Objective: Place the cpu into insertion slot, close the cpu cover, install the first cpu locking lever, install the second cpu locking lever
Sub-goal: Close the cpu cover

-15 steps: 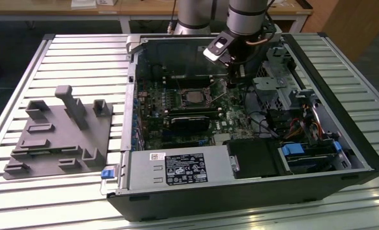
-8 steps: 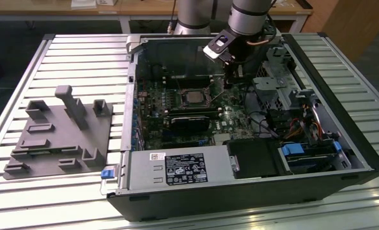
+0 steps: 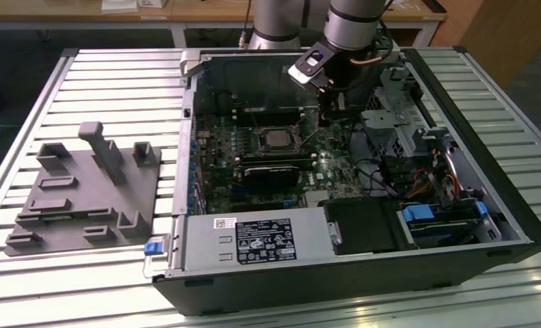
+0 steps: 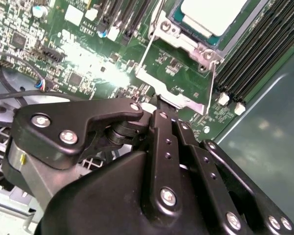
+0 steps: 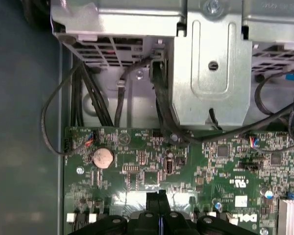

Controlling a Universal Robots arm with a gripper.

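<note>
From my console, the exterior view shows the arm coming in from 12 o'clock, its wrist close to vertical above the open case, which lies on the slatted table. The gripper points down at the board and sits near the cpu, at about 2 o'clock from it. In both wrist views the black fingers are pressed together, with hardly a seam between them. The cpu lies silvery face up in the slot, near the middle of the board. The cover is swung open off the slot, and green board shows through its cut-out. It lies between the cpu and the fingertips. The tips meet at the cover's far rim, touching it or just beside it, and I cannot tell whether any metal is nipped between them. A thin wire lever runs along one side of the cover, raised off the board. In the first wrist view a coin cell sits on the board below a steel drive cage. On the table at 9 o'clock from the case stands a grey fixture, well apart from the gripper.
</note>
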